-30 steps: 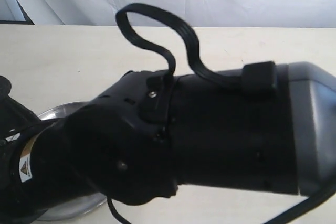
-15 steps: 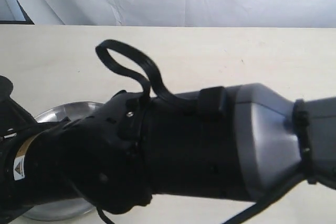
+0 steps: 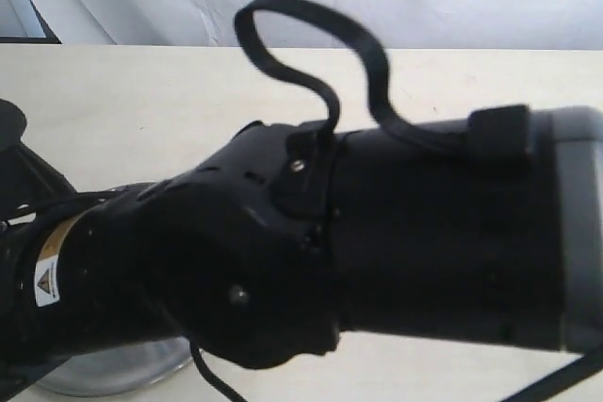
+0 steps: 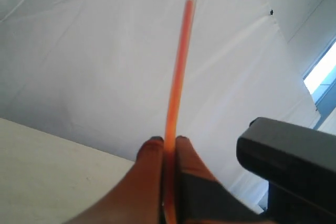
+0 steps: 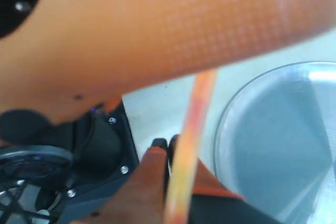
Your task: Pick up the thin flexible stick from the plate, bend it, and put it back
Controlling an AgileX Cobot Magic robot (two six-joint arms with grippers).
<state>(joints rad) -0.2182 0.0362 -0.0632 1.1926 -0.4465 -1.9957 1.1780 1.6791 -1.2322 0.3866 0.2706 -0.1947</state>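
Left tool (image 4: 167,141) pinches thin flexible stick (image 4: 179,66) | right tool (image 5: 169,144) likewise | plate (image 5: 273,145): right-wrist view

The thin orange stick (image 4: 178,61), pale-tipped and slightly bowed, juts from the left hand (image 4: 168,141), off the shiny round plate (image 5: 273,145).

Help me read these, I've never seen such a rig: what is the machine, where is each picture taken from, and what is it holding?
It is a robot with two arms, each ending in a two-fingered gripper. The wide picture is from a camera off the arms; a black arm blocks most of it, a silver plate peeking out beneath on the table. The other two are from cameras on the wrists. The left gripper is shut on a thin orange stick, held off the plate. The blurry right wrist view shows the right gripper seemingly pinching it too.
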